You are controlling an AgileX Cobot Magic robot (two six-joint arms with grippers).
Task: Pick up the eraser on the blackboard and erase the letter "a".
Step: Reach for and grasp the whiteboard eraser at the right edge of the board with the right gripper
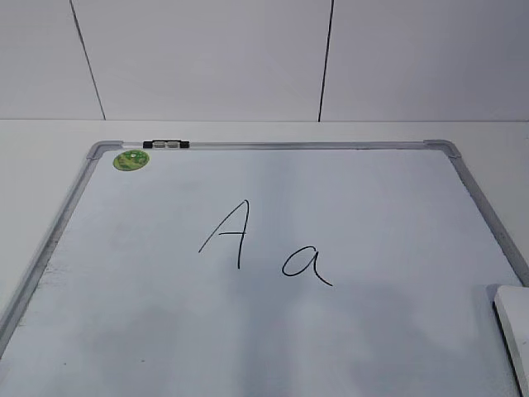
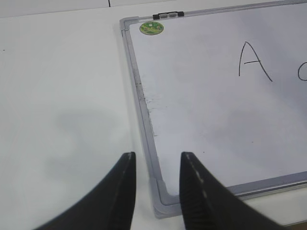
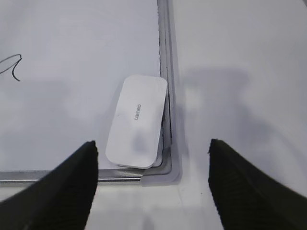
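Note:
The blackboard (image 1: 124,331) is a white board in a silver frame, lying flat on the table. The letter "a" (image 1: 304,266) is written in black right of a capital "A" (image 1: 227,234). The white eraser (image 3: 136,120) lies in the board's near right corner, against the frame; its edge shows in the exterior view (image 1: 514,327). My right gripper (image 3: 152,148) is open and empty, above and just in front of the eraser. My left gripper (image 2: 156,160) is open and empty over the board's near left corner (image 2: 165,199). Neither gripper shows in the exterior view.
A green round sticker (image 1: 131,160) sits at the board's far left corner, next to a dark clip (image 1: 165,145) on the top frame. The white table (image 2: 62,96) surrounds the board; a white panelled wall (image 1: 248,58) stands behind.

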